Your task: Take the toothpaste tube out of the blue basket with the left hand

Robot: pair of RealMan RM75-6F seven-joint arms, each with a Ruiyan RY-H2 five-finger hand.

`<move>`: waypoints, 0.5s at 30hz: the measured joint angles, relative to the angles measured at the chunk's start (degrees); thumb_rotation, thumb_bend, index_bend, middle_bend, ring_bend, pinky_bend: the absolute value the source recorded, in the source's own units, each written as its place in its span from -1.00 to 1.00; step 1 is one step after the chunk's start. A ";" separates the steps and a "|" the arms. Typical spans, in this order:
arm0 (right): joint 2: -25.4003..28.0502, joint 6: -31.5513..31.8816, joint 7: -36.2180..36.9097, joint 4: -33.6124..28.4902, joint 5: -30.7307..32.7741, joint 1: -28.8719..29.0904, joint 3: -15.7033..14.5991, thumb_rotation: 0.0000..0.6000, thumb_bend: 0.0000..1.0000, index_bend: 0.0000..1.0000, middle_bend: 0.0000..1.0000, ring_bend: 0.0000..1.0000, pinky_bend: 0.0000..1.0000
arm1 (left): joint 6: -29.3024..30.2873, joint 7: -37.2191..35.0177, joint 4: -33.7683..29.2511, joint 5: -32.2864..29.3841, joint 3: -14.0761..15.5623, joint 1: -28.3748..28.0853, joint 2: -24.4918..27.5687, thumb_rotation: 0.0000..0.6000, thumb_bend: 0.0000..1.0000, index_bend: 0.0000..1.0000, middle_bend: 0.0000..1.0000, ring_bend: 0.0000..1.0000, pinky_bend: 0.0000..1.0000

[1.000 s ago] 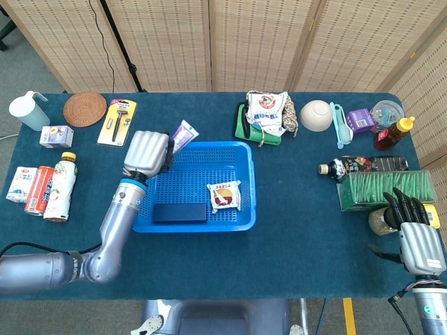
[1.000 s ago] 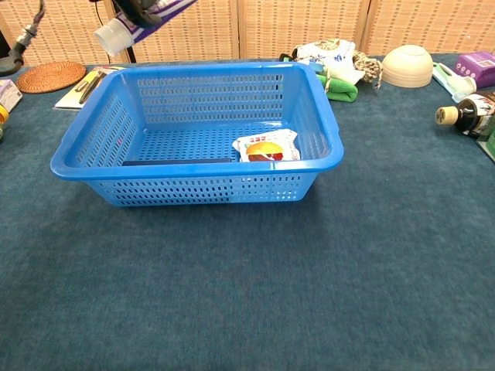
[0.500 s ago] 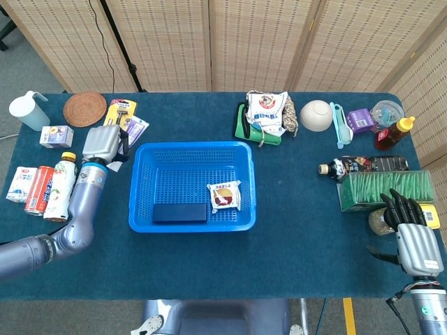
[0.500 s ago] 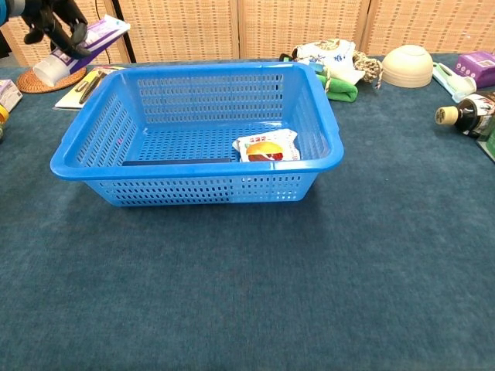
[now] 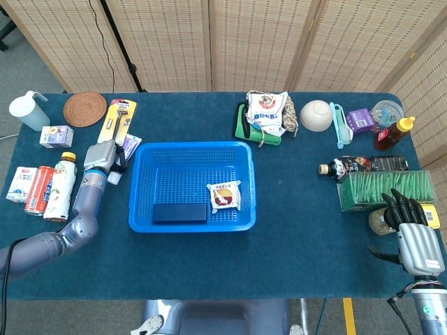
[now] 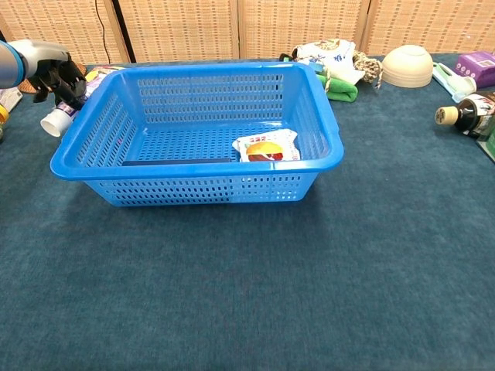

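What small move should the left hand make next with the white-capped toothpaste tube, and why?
Probably open the fingers and let go. The left hand holds the white-capped toothpaste tube outside the blue plastic basket, beside its left wall, with the cap low, at or near the dark blue tablecloth; whether it touches is unclear. The basket now holds only a snack packet and a dark flat box.

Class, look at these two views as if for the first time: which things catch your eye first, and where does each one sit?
The bright blue perforated plastic basket dominates the middle of the dark teal table, with a flat dark blue box and a white snack packet inside. Just outside its left wall, the silver left hand holds the white-capped toothpaste tube low over the cloth. At the table's near right corner the right hand waits with fingers spread, holding nothing.
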 measured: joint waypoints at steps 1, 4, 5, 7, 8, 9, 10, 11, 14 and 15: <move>0.03 0.05 0.09 0.01 0.01 -0.03 0.01 1.00 -1.00 -1.00 -1.00 -1.00 -1.00 | 0.03 0.25 0.45 -0.33 0.21 -0.17 -0.40 1.00 0.07 0.43 0.10 0.14 0.59; 0.09 -0.09 0.26 0.07 0.12 0.00 0.03 1.00 -1.00 -1.00 -1.00 -1.00 -1.00 | 0.05 1.05 1.39 -1.74 0.74 -0.62 -1.38 1.00 0.02 0.02 -0.25 -0.21 0.43; 0.11 -0.13 0.30 0.08 0.13 0.02 0.03 1.00 -1.00 -1.00 -1.00 -1.00 -1.00 | -0.03 1.26 1.47 -2.23 0.86 -0.71 -1.55 1.00 0.00 -0.25 -0.45 -0.38 0.31; 0.12 -0.12 0.30 0.09 0.09 0.02 0.02 1.00 -1.00 -1.00 -1.00 -1.00 -1.00 | -0.43 1.94 1.44 -3.26 1.22 -0.94 -1.67 1.00 -0.02 -0.65 -0.73 -0.63 0.12; 0.12 -0.14 0.29 0.11 0.05 0.03 0.00 1.00 -1.00 -1.00 -1.00 -1.00 -1.00 | -0.68 2.31 1.28 -3.78 1.40 -1.05 -1.57 1.00 -0.05 -0.81 -0.85 -0.75 0.02; 0.12 -0.16 0.33 0.09 0.03 0.04 -0.01 1.00 -1.00 -1.00 -1.00 -1.00 -1.00 | -0.96 2.88 0.88 -4.51 1.65 -1.20 -1.29 1.00 -0.08 -0.92 -0.93 -0.85 -0.08; 0.14 -0.18 0.35 0.07 0.00 0.04 -0.03 1.00 -1.00 -1.00 -1.00 -1.00 -1.00 | -1.09 3.24 0.44 -4.90 1.81 -1.29 -0.99 1.00 -0.11 -0.96 -0.97 -0.91 -0.15; 0.16 -0.18 0.40 0.05 -0.02 0.04 -0.04 1.00 -1.00 -1.00 -1.00 -1.00 -1.00 | -1.21 3.44 -0.11 -5.06 1.98 -1.34 -0.61 1.00 -0.17 -1.00 -1.00 -0.97 -0.26; 0.22 -0.18 0.55 -0.01 -0.23 0.03 -0.13 1.00 -1.00 -1.00 -1.00 -1.00 -1.00 | -1.85 3.76 -2.78 -5.20 2.49 -1.32 1.37 1.00 -0.41 -1.00 -1.00 -1.00 -0.49; 0.24 -0.17 0.57 -0.04 -0.31 0.01 -0.18 1.00 -1.00 -1.00 -1.00 -1.00 -1.00 | -2.14 3.58 -4.22 -5.08 2.52 -1.17 2.46 1.00 -0.48 -1.00 -1.00 -1.00 -0.56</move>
